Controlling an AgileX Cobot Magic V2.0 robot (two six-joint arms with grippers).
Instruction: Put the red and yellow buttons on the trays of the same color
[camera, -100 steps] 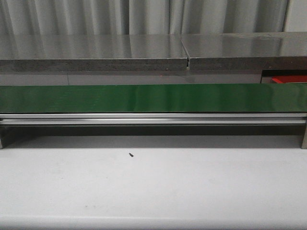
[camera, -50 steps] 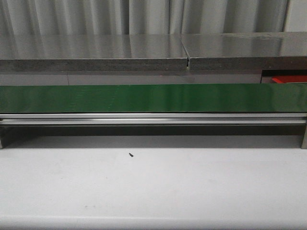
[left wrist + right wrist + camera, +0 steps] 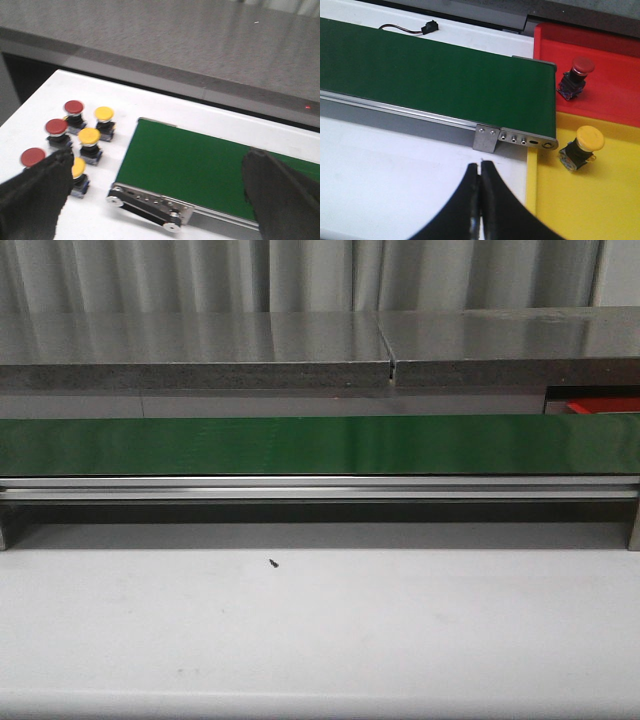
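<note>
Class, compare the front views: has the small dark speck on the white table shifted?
No. The speck sits at the same spot below the green belt throughout.

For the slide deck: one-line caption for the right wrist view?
Shut right hand above white table; green belt ends at red tray and yellow tray, each holding one matching button.

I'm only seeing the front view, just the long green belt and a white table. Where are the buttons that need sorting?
Observer: Three small round red-capped buttons and three yellow-capped buttons stand on the white table beside one end of the long green belt.
Operator: Anything sorted yet?
Observer: One sorted red button sits in the flat red tray, and one sorted yellow button in the flat yellow tray.
Operator: And the grippers?
Observer: The left gripper is open; the right gripper is shut, holding nothing.
</note>
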